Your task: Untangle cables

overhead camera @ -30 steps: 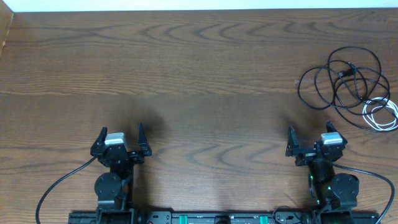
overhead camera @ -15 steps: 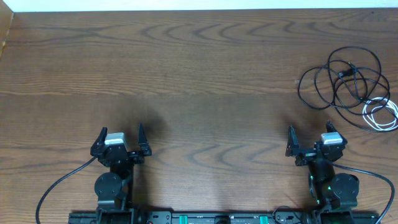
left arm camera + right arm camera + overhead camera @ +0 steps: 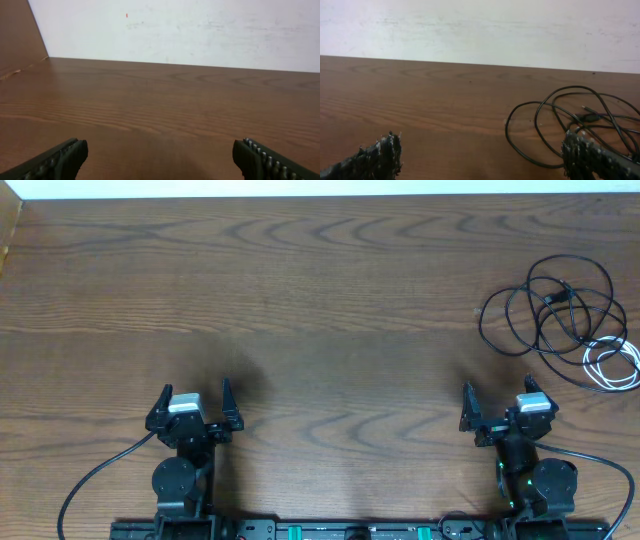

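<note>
The black cable (image 3: 557,296) lies in several overlapping loops at the table's far right. The white cable (image 3: 612,366) is coiled at the near right edge of those loops and overlaps them. My right gripper (image 3: 498,390) is open and empty, near the front edge, short of the tangle and a little to its left. My left gripper (image 3: 194,392) is open and empty at the front left, far from the cables. The right wrist view shows the black cable (image 3: 590,118) beyond the right finger (image 3: 585,157); the white one does not show there. The left wrist view shows only the open gripper (image 3: 160,156) over bare wood.
The wooden table (image 3: 320,300) runs back to a white wall (image 3: 200,30). A raised wooden side (image 3: 17,40) borders the far left. Thick black arm wires (image 3: 95,475) trail along the front edge by the arm bases.
</note>
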